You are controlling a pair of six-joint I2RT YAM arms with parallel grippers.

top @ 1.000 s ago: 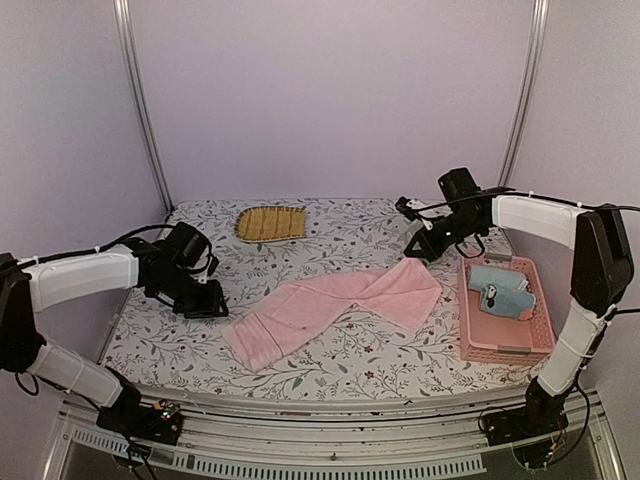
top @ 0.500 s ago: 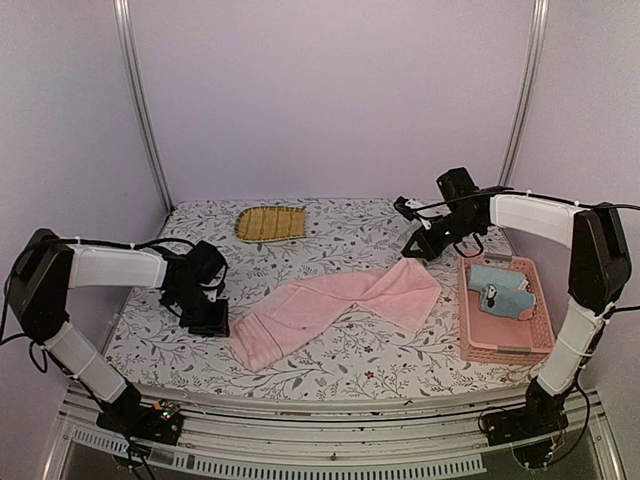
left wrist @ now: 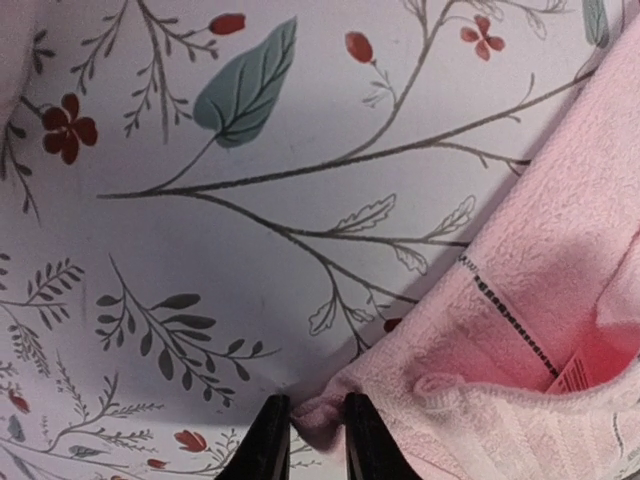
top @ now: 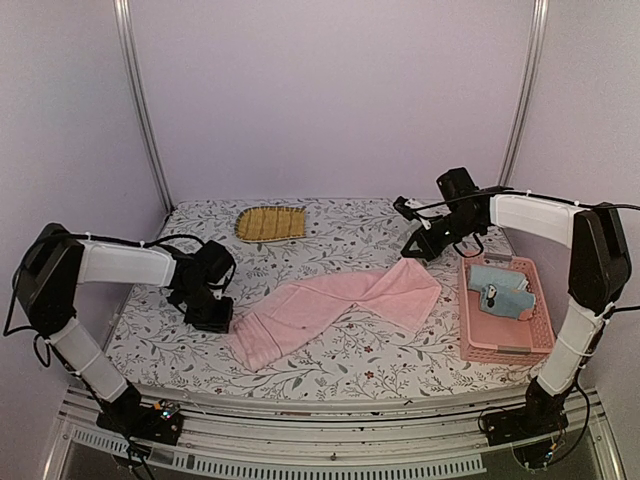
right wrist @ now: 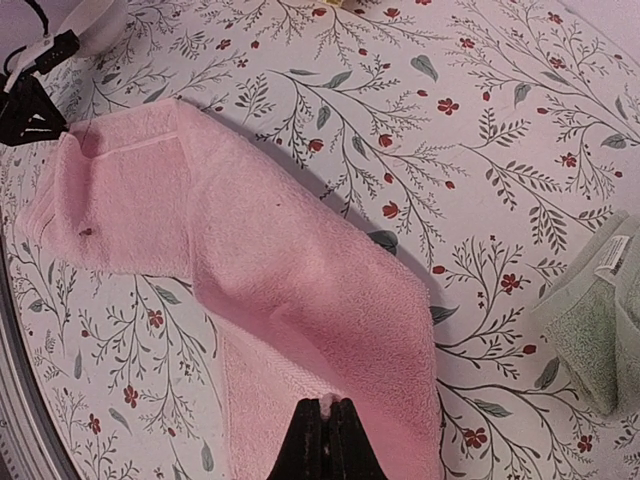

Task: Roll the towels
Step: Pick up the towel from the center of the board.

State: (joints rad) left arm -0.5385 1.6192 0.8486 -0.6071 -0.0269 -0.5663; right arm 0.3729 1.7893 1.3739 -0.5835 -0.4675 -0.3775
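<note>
Top external view: pink towel [top: 330,305] pinched at both ends, and both holds look slight.
Left gripper [top: 215,318], nearly closed, nips only the near-left corner of the towel, which lies diagonally mid-table; a tug could free it. Right gripper [top: 415,248], fully closed, pinches the far-right edge beside the basket [top: 545,335], a likely snag. Bare table [top: 350,230] lies beyond; the near edge is close.

Towel [top: 330,305] centre, basket [top: 505,352] R, mat [top: 270,222] rear

A pink towel [top: 335,305] lies diagonally across the table [top: 345,232], the left gripper [top: 214,319] at its near-left end, the right gripper [top: 413,251] at its far-right corner, a blue towel [top: 498,288] in the basket [top: 500,347] on the right.
</note>
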